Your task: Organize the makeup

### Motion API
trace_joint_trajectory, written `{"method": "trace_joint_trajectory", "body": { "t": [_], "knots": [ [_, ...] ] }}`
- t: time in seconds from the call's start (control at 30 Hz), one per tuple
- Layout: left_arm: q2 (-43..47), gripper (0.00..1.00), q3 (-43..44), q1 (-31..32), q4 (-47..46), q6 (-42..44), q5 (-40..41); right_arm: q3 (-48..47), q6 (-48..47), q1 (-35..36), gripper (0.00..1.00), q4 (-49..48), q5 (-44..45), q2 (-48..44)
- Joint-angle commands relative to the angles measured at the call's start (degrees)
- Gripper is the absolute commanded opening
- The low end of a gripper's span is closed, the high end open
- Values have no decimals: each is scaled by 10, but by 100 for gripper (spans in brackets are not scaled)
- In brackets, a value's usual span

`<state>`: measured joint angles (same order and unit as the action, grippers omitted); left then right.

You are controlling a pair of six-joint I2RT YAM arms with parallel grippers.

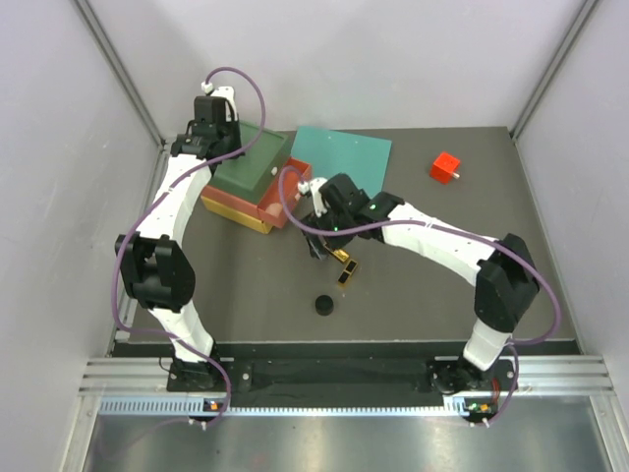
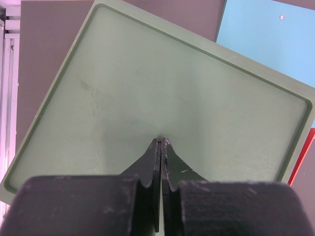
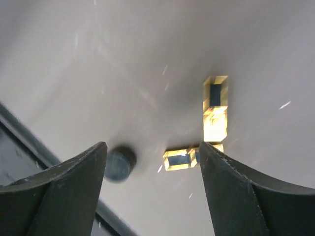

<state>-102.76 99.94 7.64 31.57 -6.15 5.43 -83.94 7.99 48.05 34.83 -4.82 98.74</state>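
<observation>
Two black-and-gold cases (image 1: 344,267) lie touching at a right angle on the dark table; in the right wrist view one (image 3: 215,105) lies lengthwise and the other (image 3: 181,159) crosswise. A small black round jar (image 1: 322,306) sits nearer the front, also in the right wrist view (image 3: 119,163). My right gripper (image 1: 320,242) (image 3: 152,147) is open and empty, hovering above the cases and the jar. My left gripper (image 1: 214,146) (image 2: 161,141) is shut and empty over a green lid (image 2: 147,88). The pink disc is in the open red drawer and the tubes are out of view.
The green lid (image 1: 252,157) tops a red and yellow box stack (image 1: 246,208) at the back left. A teal mat (image 1: 346,152) lies to the right of it and a red cube (image 1: 445,167) stands at the back right. Grey walls enclose the table.
</observation>
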Motion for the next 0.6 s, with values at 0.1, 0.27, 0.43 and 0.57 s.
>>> {"method": "trace_joint_trajectory", "body": {
  "t": [0.1,0.27,0.43,0.57],
  "knots": [
    [-55,0,-32,-2,120,-12,-1,33,-24,90,73,56,-2,9],
    [-60,0,-33,-2,119,-12,-3,27,-36,129,73,74,10,45],
    [-64,0,-31,-2,119,-12,-5,-3,-50,132,70,121,38,108],
    [-66,0,-30,-2,118,-12,-5,-16,-59,133,68,132,45,136]
  ]
}}
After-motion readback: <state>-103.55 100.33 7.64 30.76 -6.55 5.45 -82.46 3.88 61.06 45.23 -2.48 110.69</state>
